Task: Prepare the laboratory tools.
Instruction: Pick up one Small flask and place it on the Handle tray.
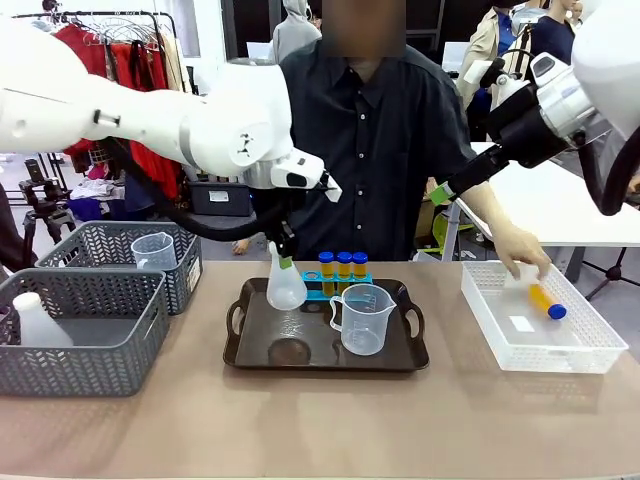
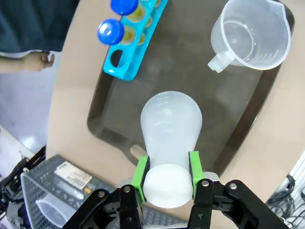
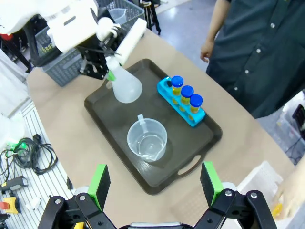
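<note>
Beige desk (image 1: 330, 420) surface spans the lower half of the front view, with a clothes rail at the upper left behind it and a person in a dark shirt (image 1: 375, 130) at the far side, centre.

Left hand (image 2: 167, 176): closed on the neck of the translucent white conical flask (image 2: 170, 138), green pads pressed against both sides of the neck. In the front view this flask (image 1: 285, 282) is at centre, upright, its base at the rear left of the dark brown handled tray (image 1: 325, 345); whether the base touches the tray cannot be told.

Right hand (image 3: 155, 183): jaws spread wide, nothing between them, held high to the right of the tray.

On the tray, right of the flask, the clear plastic handled measuring beaker (image 1: 362, 318) stands upright. Behind both, at the tray's far edge, the small blue four-hole rack (image 1: 335, 285) carries three yellow blue-capped tubes (image 1: 343, 266); its leftmost hole in the front view is vacant.

At the right of the front view, a white mesh tray (image 1: 540, 320) sits on the desk. A fourth yellow blue-capped tube (image 1: 547, 301) lies on its side inside it, with the person's hand (image 1: 522, 255) just above it.

At the left of the front view, two grey mesh baskets (image 1: 80, 330) stand on the desk; the rear one holds a second clear beaker (image 1: 153, 250), the front one a white bottle (image 1: 38, 322).
</note>
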Motion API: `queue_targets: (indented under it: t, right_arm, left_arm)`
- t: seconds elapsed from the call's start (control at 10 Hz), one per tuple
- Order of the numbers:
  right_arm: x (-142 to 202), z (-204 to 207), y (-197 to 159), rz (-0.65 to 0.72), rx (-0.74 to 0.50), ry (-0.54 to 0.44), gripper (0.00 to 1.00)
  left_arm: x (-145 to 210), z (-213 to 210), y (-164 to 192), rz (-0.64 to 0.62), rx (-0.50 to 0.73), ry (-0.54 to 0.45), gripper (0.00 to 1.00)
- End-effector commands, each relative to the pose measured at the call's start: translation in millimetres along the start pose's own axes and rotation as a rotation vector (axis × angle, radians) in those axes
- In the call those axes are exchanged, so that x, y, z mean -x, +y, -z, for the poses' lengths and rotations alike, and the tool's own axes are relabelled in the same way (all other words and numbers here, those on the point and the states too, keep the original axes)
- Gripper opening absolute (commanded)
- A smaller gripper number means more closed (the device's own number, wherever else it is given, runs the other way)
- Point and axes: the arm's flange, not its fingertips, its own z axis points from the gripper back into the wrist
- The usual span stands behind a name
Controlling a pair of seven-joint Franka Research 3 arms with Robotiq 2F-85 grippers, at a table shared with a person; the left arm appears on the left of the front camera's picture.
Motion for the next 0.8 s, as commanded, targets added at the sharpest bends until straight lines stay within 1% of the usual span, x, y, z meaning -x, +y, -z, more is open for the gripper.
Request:
queue_targets:
  t: [0.0, 0.2, 0.7]
  right_arm:
    - [-1, -1, 0, 0.002, -0.008, -0.006, 1.00]
    - [-1, -1, 0, 0.002, -0.008, -0.006, 1.00]
    - [-1, -1, 0, 0.002, -0.008, -0.006, 1.00]
  left_arm:
    - [-18, 8, 0, 0.035, 0.005, 0.024, 0.00]
    - [-25, 23, 0, 0.048, 0.026, 0.052, 0.00]
    - [-25, 54, 1, 0.044, 0.057, 0.105, 0.00]
